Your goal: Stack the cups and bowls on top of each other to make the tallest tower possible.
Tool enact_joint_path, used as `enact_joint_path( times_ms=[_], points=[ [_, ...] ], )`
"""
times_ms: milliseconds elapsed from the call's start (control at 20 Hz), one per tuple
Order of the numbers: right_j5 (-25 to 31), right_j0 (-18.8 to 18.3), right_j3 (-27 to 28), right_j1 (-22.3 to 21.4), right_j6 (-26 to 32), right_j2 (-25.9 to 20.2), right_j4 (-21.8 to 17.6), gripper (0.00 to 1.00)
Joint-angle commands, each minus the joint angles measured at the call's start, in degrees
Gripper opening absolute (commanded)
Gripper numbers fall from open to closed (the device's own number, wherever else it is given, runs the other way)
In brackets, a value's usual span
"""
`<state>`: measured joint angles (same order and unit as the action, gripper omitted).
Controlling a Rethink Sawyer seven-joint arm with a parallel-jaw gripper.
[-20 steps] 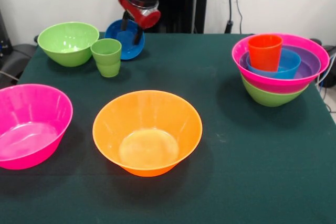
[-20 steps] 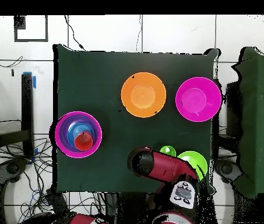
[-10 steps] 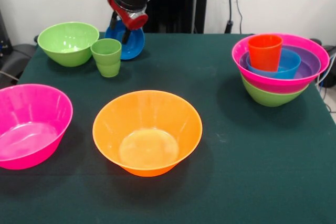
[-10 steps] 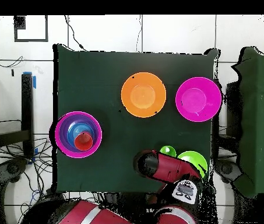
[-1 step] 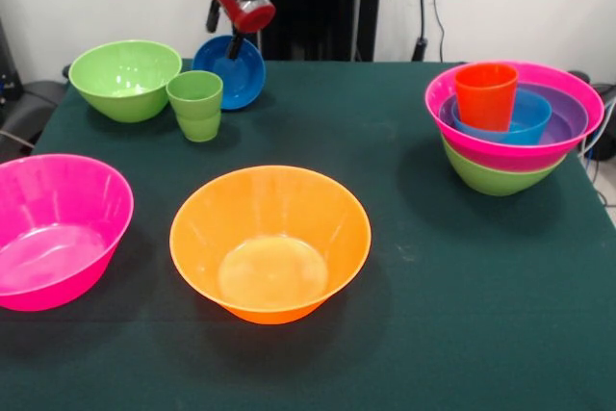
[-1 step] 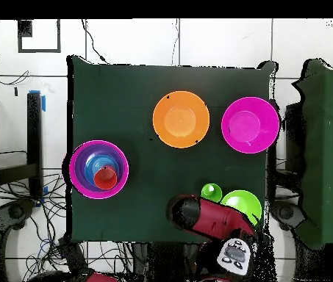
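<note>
Hovering at the back edge of the worktop [image 5: 404, 267], the gripper [image 5: 222, 32] sits right above the small blue bowl [image 5: 234, 74], with both black fingers visible and the jaws spread, nothing between them. The light green cup [image 5: 195, 104] stands just in front of that blue bowl, and the loose green bowl [image 5: 125, 79] is beside the cup. Over on the other side is the tower [image 5: 513, 125]: green bowl at the bottom, big pink bowl in it, then the shallow purple one, a blue bowl, and the orange-red cup [image 5: 486, 95] upright on top. The big orange bowl [image 5: 270, 242] and the other pink bowl [image 5: 56, 229] sit empty and apart near the front.
</note>
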<state>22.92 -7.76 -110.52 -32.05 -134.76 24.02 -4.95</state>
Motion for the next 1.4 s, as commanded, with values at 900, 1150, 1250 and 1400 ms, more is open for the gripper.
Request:
enact_joint_path(
  times_ms=[900,1150,1250,1400],
  points=[
    [6.09,-1.37,-4.28,0.53,-3.85,-6.06,-0.20,1.00],
    [2.99,-2.53,-3.67,2.86,-4.07,-6.77,-0.39,1.00],
    [1.82,-2.93,-3.52,3.78,-4.20,-7.13,-0.38,1.00],
    [0.15,-3.55,-3.41,5.16,-4.34,-7.70,-0.33,1.00]
  ],
)
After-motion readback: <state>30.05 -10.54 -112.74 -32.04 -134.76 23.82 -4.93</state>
